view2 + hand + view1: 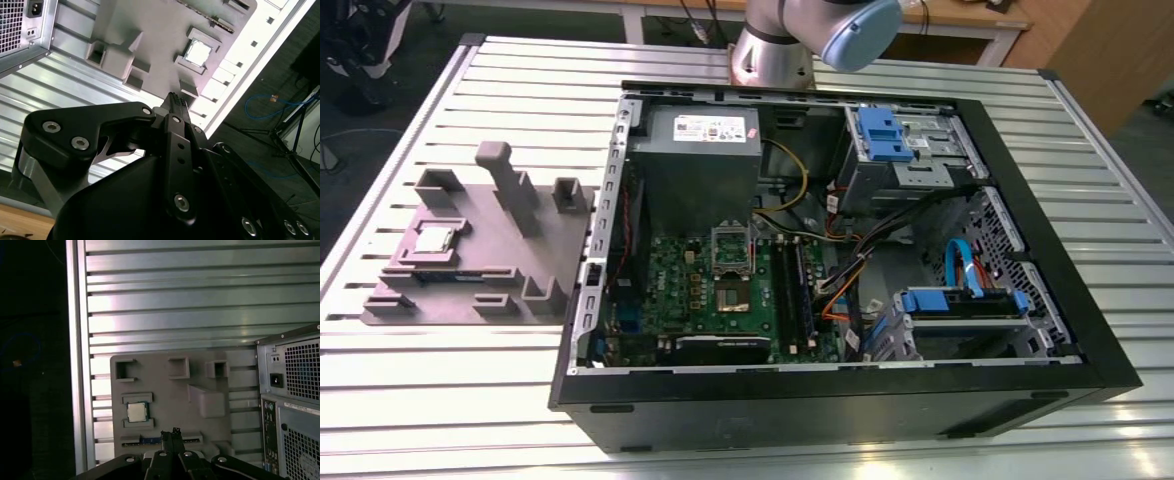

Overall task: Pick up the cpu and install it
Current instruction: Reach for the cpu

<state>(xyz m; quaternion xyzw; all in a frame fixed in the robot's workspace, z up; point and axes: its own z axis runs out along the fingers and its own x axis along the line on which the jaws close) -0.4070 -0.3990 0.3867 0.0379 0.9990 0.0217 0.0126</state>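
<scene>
**Arm pose.** In the exterior view the arm (774, 50) rises behind the open computer case (854, 400), at 12 o'clock from it. Its upper links are cut off by the frame edge. In the second wrist view the gripper (177, 100) hangs above the slatted table (454, 400). Its fingers are clenched tip to tip with nothing between them.

**Task item.** The cpu (136, 412) lies flat in a recess of the grey fixture block (520, 250), metal top upward. It is well below the fingertips and not touching them. In the exterior view the block sits at 9 o'clock from the case, with the cpu at 9 o'clock on the block.

**Obscured areas.**
- The gripper body covers the near edge of the block in both wrist views.
- Detail on the motherboard (707, 280) is hard to make out.
</scene>
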